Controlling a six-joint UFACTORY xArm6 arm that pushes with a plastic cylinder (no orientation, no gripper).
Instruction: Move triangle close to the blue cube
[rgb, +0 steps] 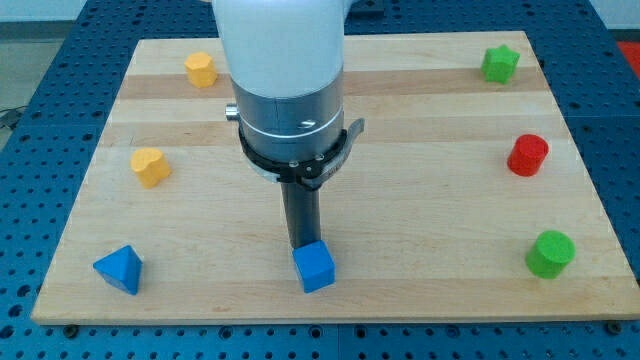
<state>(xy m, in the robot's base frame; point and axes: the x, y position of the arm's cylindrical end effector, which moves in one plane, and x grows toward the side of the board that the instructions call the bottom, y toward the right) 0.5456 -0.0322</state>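
Your blue triangle (119, 269) sits bottom-left on the desk (400, 200), well apart from the blue cube (314, 266); my tip (303, 246), a bare rod holding nothing, touches the cube's top edge.

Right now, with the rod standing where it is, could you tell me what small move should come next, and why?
Probably I should lift away from the blue cube and travel toward the view's left. My tip stands right at the cube's upper edge, seemingly touching it, while the blue triangle lies apart near the board's bottom left corner. Pushing from the triangle's far left side would send it rightward toward the cube.
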